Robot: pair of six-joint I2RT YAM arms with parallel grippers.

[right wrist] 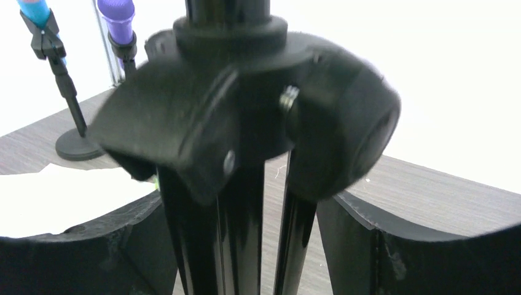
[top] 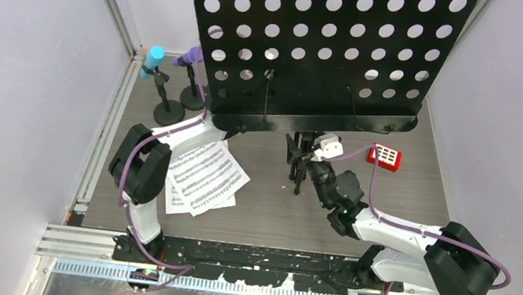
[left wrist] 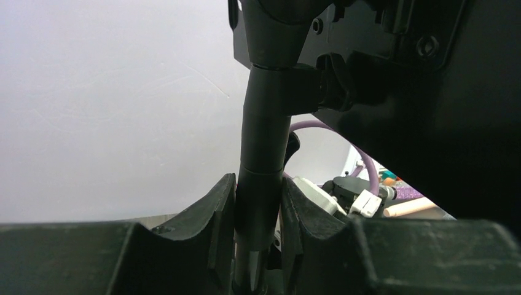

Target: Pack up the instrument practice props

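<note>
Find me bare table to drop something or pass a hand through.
Barest patch: table between the sheet-music pages and the right arm, at the near edge. A smaller one lies right of the red block, by the wall. Crowded: far left around the mic holders, and centre under the music rack.

Left of the black perforated-metal music rack, two short black round-based mic holders with cyan microphone and purple microphone crowd the far corner. White sheet-music pages lie near-left of it, a small red white-gridded block right; open table shows in front.
</note>
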